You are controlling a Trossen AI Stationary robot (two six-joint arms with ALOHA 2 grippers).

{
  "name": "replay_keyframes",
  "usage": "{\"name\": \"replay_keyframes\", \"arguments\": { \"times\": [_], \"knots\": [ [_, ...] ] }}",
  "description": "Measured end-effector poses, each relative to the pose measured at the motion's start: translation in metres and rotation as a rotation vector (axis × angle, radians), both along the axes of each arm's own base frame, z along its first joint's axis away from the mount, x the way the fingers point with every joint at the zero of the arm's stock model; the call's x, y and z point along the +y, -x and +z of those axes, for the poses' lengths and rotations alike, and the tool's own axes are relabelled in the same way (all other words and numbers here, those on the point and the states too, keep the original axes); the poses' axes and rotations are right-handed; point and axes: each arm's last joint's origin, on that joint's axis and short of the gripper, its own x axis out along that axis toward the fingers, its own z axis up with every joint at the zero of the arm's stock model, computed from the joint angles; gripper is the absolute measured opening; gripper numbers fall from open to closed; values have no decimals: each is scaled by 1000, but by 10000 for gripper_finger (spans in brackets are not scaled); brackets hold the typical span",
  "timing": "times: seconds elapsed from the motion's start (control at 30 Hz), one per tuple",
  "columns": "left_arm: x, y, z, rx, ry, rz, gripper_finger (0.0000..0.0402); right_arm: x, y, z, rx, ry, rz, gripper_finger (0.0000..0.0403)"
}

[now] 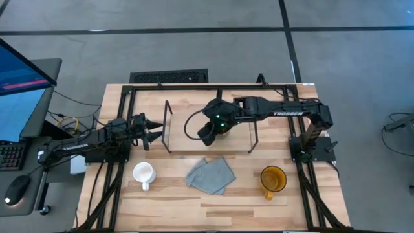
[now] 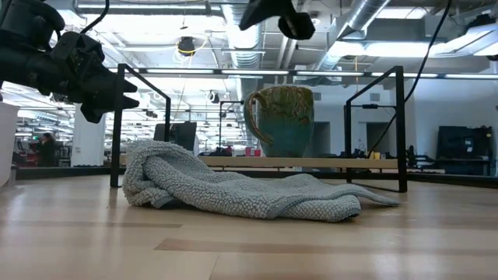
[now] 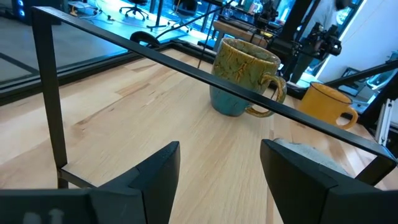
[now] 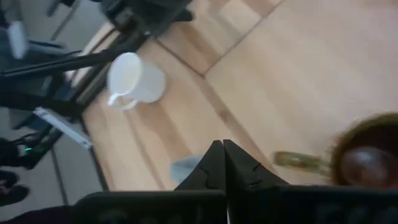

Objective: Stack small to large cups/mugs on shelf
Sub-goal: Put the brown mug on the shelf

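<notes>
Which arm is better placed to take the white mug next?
Left, probably. The left gripper is open and nearer the white mug; the right gripper is shut above the shelf.

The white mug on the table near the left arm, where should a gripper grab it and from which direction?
Probably by its rim, from above: the white mug stands upright, mouth open, so one finger can go inside the wall. Its handle points toward the table's front edge, clear of the left gripper.

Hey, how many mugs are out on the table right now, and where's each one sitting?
3. The olive-brown mug stands on the shelf, under the right gripper. The white mug and the yellow mug sit on the tabletop on either side of the grey cloth. None appears hidden.
</notes>
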Motion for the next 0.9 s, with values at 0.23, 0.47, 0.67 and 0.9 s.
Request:
{"name": "replay_keyframes", "arguments": {
  "times": [0.23, 0.47, 0.67, 0.9],
  "knots": [
    [0, 0, 0, 7, -24, -4, 215, 7, -8, -18, 66, -37, -16, 4],
    [0, 0, 0, 7, -25, -5, 215, 11, -24, -36, 82, -37, -13, 2],
    [0, 0, 0, 8, -25, -4, 215, 9, -26, -44, 119, 8, -8, 1],
    [0, 0, 0, 9, -25, -3, 215, 3, -26, -60, 217, 57, -3, 1]
  ]
}}
